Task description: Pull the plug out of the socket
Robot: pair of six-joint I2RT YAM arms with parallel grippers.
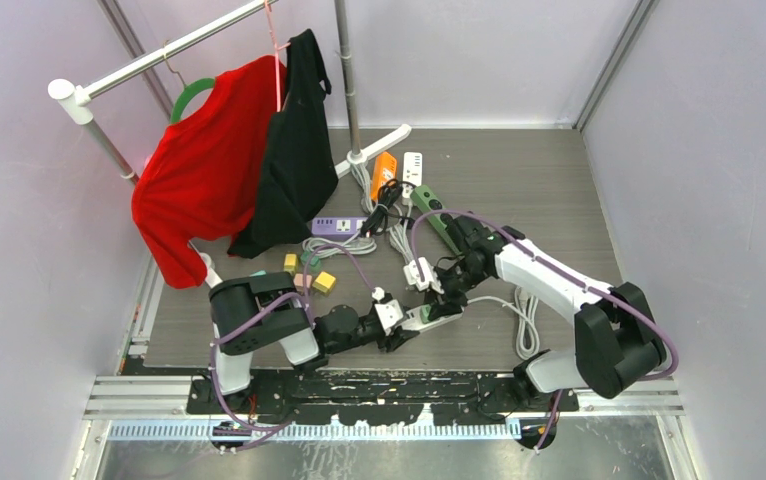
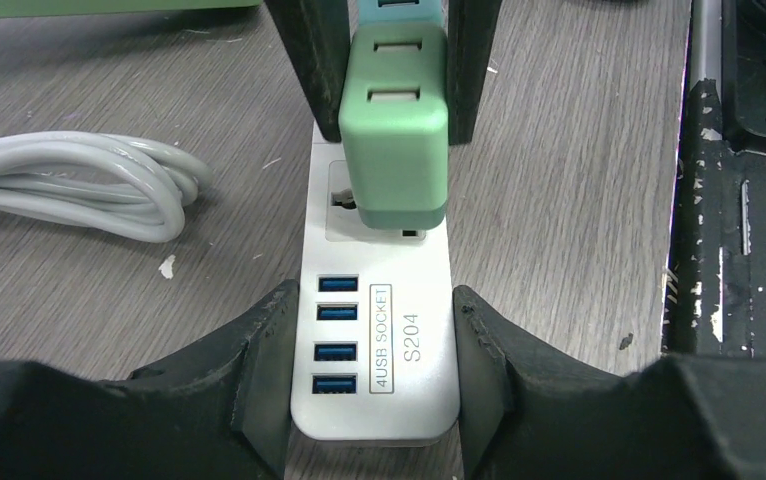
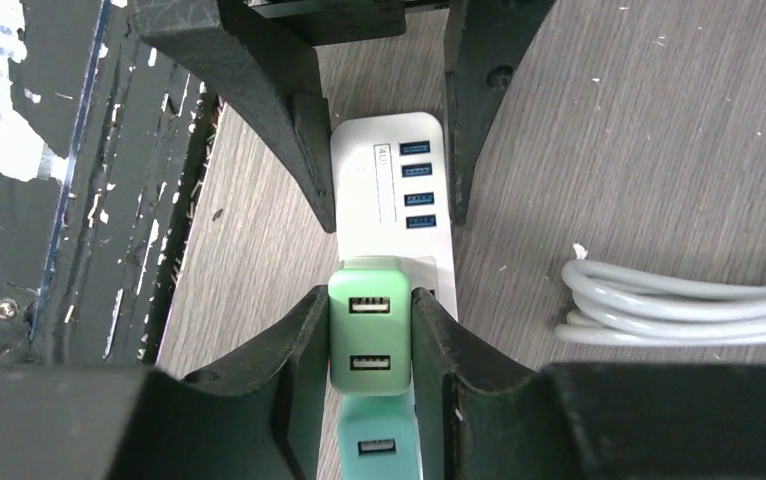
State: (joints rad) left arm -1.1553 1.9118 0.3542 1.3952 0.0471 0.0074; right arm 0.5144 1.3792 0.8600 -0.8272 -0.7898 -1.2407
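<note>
Left wrist view, entry: green plug [image 2: 394, 150] seated in white socket strip [image 2: 374, 340] on desk [image 2: 89, 310]; right jaws closed tight on plug, left jaws part-open, pinching strip's sides; risk: a skewed pull slips the plug or lifts the strip.

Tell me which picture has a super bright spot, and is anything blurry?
Right wrist view: the top-left corner beside the black base plate is washed out white, the green plug sharp. Left wrist view: lettering on the power strip is crisp, the near fingers look soft. Top view: evenly lit.
</note>
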